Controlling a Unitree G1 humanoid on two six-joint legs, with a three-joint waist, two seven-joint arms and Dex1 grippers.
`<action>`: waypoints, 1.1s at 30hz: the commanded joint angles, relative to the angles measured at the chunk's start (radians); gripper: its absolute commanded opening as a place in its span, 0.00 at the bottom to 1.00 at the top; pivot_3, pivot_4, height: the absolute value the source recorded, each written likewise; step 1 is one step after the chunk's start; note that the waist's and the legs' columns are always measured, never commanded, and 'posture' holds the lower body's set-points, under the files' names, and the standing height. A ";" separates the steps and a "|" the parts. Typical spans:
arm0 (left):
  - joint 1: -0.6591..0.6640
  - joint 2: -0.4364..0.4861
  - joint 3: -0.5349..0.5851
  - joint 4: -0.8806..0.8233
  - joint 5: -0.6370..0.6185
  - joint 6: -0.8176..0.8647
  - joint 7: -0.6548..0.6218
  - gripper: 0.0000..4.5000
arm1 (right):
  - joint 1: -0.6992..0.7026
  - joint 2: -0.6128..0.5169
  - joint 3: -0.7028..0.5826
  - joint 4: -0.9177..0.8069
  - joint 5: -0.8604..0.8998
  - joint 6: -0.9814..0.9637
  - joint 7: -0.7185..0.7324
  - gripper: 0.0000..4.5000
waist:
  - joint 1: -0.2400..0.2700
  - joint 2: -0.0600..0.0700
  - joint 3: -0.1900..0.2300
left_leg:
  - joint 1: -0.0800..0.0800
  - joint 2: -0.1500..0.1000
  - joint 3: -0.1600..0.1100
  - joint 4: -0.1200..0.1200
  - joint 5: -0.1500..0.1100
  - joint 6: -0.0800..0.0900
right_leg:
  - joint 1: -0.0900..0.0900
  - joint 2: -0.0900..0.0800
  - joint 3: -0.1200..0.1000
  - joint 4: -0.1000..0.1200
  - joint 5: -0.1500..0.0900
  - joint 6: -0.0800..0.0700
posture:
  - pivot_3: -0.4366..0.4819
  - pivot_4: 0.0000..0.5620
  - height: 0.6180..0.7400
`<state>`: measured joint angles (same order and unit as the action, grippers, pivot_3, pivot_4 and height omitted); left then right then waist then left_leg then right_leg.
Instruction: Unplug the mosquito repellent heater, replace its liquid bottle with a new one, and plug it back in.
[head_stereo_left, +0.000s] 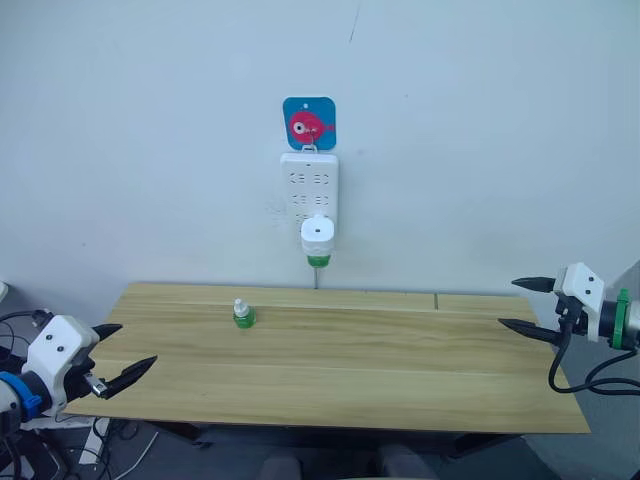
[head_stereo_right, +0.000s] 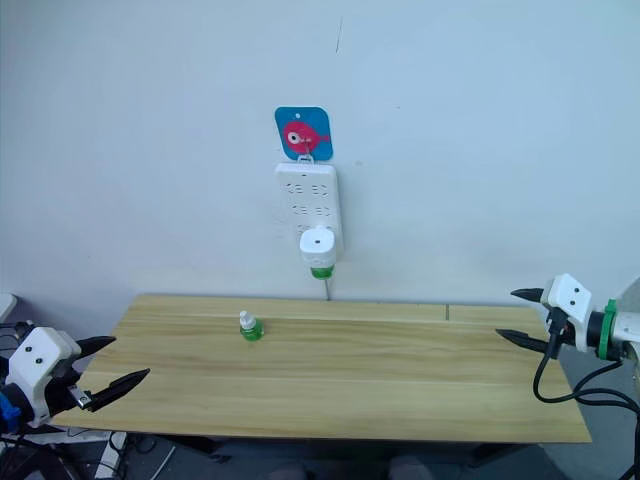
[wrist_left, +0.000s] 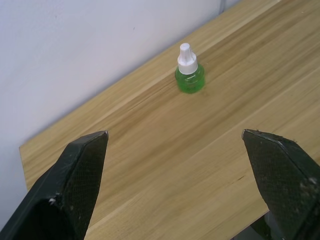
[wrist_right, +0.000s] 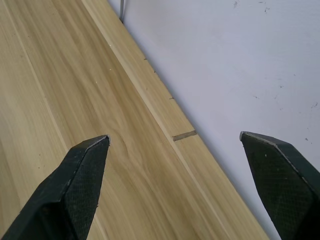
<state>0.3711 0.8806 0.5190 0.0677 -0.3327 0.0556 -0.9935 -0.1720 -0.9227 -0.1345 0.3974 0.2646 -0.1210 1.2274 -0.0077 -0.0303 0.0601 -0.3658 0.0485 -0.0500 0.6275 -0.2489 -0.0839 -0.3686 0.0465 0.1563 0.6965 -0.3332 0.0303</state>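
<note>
mosquito repellent heater (head_stereo_left: 317, 234), rounded white plastic, sits plugged into long white power strip (head_stereo_left: 309, 190), far beyond both grippers' open, empty fingers; small green bottle (wrist_left: 189, 76) stands ahead of left gripper (head_stereo_left: 128, 352), right gripper (head_stereo_left: 530, 304) well apart.

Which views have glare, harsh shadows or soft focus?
Left eye view: even, soft light; the heater and bottle read clearly, no glare on the table. Left wrist view: bottle crisp with a faint shadow, near fingers slightly soft. Right wrist view: wood grain sharp, no glare.

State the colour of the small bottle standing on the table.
The small bottle is green with a white cap, clearest in the left wrist view.
</note>
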 joint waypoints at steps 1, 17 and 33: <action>-0.011 0.008 0.024 -0.006 -0.012 -0.003 -0.009 1.00 | -0.026 -0.016 -0.022 -0.006 0.003 -0.013 0.006 0.97 | 0.000 0.000 0.000 | 0.000 0.000 0.000 0.000 0.000 0.000 | 0.000 0.000 0.000 0.000 0.000 0.000 | 0.63 0.03 1.00; -0.102 0.025 0.052 0.068 -0.087 0.077 -0.087 1.00 | -0.059 -0.007 -0.011 0.018 -0.007 -0.014 0.018 0.97 | 0.004 0.002 0.001 | 0.000 0.000 0.000 0.000 0.000 0.000 | 0.000 0.000 0.000 0.001 0.002 0.004 | 0.62 0.04 1.00; -0.160 -0.015 0.036 -0.094 -0.203 0.286 -0.039 1.00 | -0.049 0.026 -0.022 -0.079 0.022 0.057 -0.014 0.97 | 0.003 0.003 0.002 | -0.001 0.000 0.000 0.000 0.000 0.000 | 0.000 0.000 -0.001 0.001 0.003 0.005 | 0.59 0.03 1.00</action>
<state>0.2294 0.8658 0.5353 0.0187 -0.5023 0.3116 -1.0471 -0.2137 -0.8947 -0.1340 0.3694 0.2583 -0.0848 1.2223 -0.0047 -0.0274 0.0621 -0.3664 0.0486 -0.0504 0.6277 -0.2492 -0.0836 -0.3685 0.0465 0.1550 0.6975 -0.3301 0.0356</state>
